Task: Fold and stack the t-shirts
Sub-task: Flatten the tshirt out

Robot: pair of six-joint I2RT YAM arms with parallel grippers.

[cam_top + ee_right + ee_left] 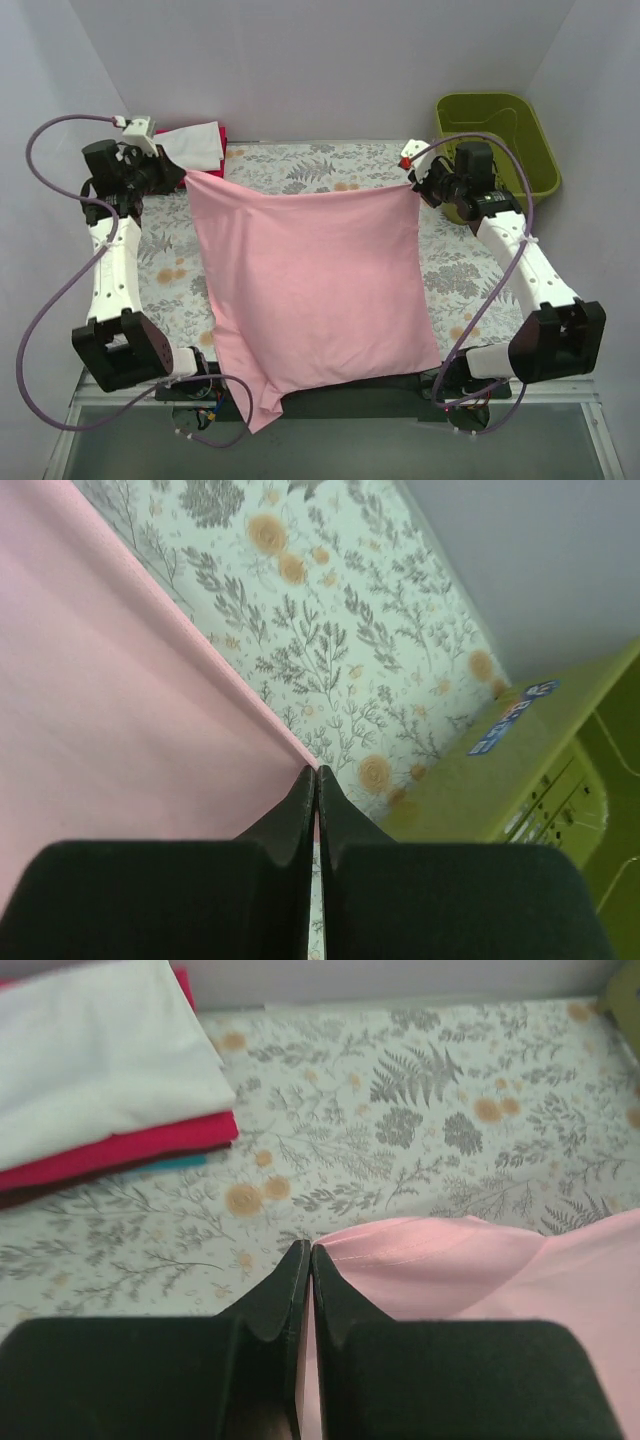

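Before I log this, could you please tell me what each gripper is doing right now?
Left gripper: shut on the pink shirt.
Right gripper: shut on the pink shirt.

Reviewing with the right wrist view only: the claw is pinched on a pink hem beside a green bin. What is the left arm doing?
Observer: The left claw is shut on the other far corner of the pink t-shirt.
Operator: Any shirts finished already?
Observer: A folded stack sits at the far left of the floral table cloth: white on top, red below, a teal sliver under that.
Operator: And the pink one's near end?
Observer: It drapes over the near edge of the table cloth, one corner hanging lowest.
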